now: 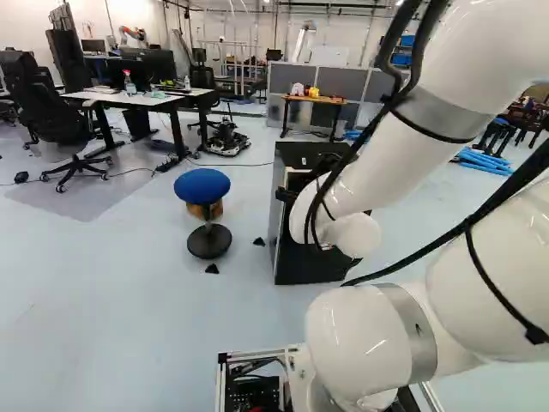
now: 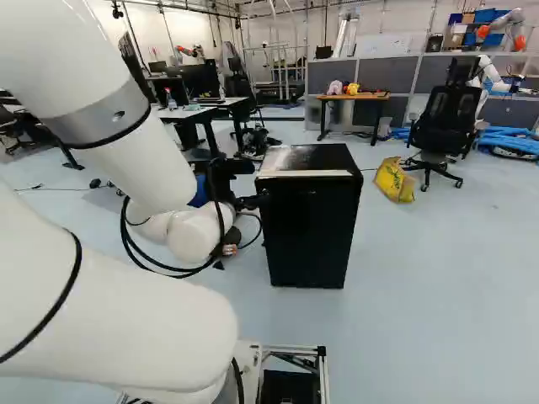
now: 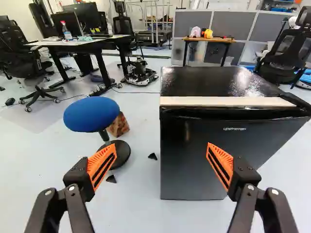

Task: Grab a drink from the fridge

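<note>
You had the arm (image 1: 369, 176) reaching forward towards the small black fridge (image 2: 310, 227), which stood on the floor (image 3: 141, 216) with its door (image 3: 187, 170) looking shut. No drink showed in any view; you would have judged it to be inside, behind that door, so opening it was the step in hand and the task was at its start.

Your hand (image 3: 161, 154) was released, its two fingers spread wide with nothing between them. That suited an approach, since a spread hand could be set around an edge before closing. It was not squared up to the front, though: one finger stood before the door, while the other stood out past the fridge's side, towards the blue stool (image 3: 91, 114). That probably served to bring the hand to the door's side edge, where a finger might hook and pull.

You could not tell which side the hinge was on, so that edge might have been the wrong one. The pale strip (image 3: 223, 101) ran along the top's front edge, above the door, and gave you a line to align with. Pulling hard risked dragging the whole fridge, light as it probably was.
</note>
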